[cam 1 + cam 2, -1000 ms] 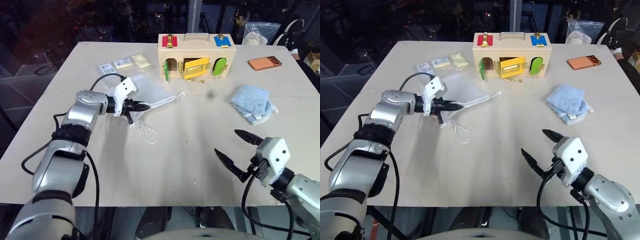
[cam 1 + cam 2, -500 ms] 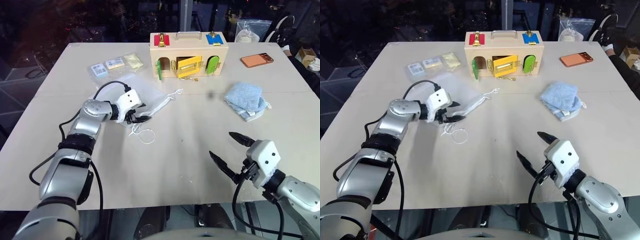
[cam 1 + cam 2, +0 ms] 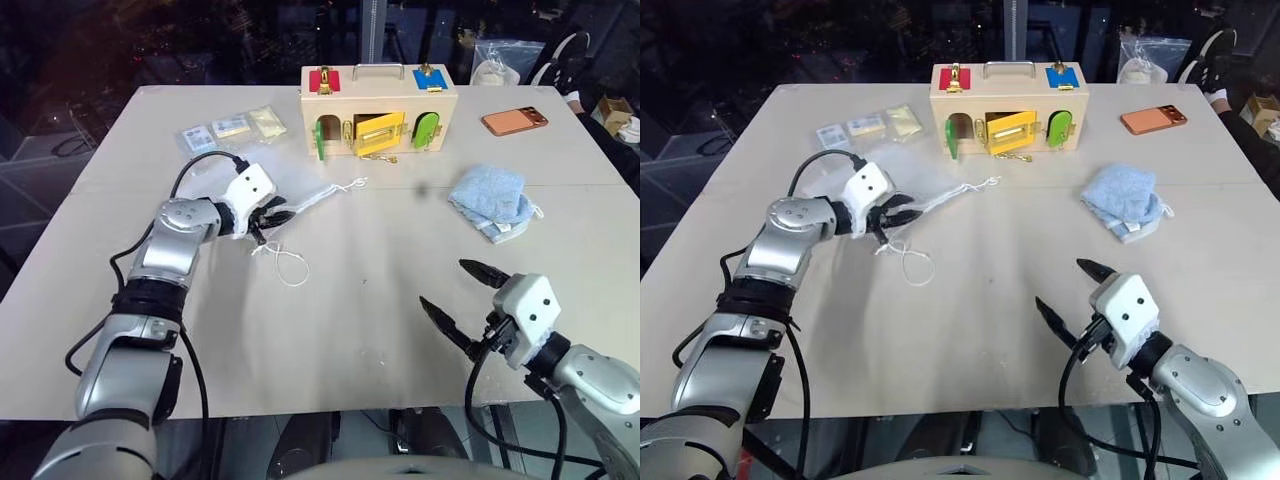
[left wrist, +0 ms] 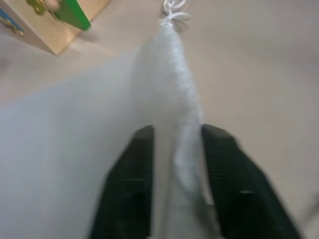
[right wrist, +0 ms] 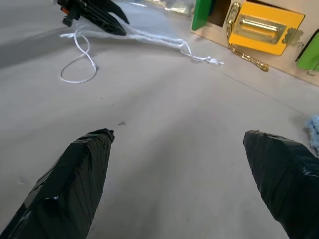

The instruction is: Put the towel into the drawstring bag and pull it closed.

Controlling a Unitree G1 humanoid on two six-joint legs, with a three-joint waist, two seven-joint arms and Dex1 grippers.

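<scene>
Closing on drawstring bag (image 3: 300,203) edge, apparently: left tool (image 3: 272,218) | right tool (image 3: 468,295) wide, table (image 3: 360,300) bare around | towel (image 3: 490,201) apart

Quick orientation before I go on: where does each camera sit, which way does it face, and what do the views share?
Head stereo pair: looks forward and down over the table; both arms show, left gripper at the drawstring bag, towel far right.
Left wrist: looks along its fingers, which are closing on the bag's mesh.
Right wrist: looks across the table past its open fingers.
Shared: the yellow-doored wooden box appears in the head and right wrist views.
</scene>
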